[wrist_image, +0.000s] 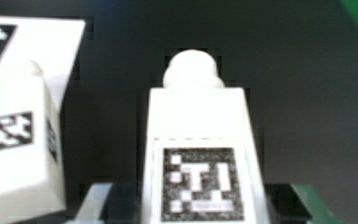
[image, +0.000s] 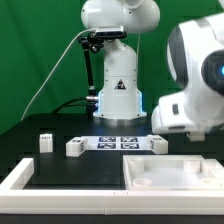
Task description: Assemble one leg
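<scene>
Taken from the exterior view's left, with the thin flat white marker board (image: 120, 143) as the landmark: a white L-shaped rail (image: 18, 180) lies on the black table (image: 60, 165), well to the board's left and nearer the camera. A small white stubby far block (image: 44, 141) stands well apart from the board's left end. A second block of the same kind, the near block (image: 76, 147), sits just beside that end. The white robot base (image: 118, 95) rises behind the board. A third one, the right-hand block (image: 158, 143), stands just beside the board's right end. A large white square rimmed panel (image: 170, 172) lies in front of the board, towards its right. Above that, the white arm (image: 195, 80) is a blur close to the camera, and the pincer cannot be made out in this view.

In the wrist view, a white stubby leg (wrist_image: 197, 150) with a black-and-white square tag on its face and a rounded tip lies lengthwise between the grey fingers (wrist_image: 108, 200). They press against both its flanks, so the gripper (wrist_image: 197, 205) is clenched on the leg. A white tagged piece (wrist_image: 19, 130) stands near the leg, with a strip of black table between them. This view does not show where the leg lies relative to the board.
</scene>
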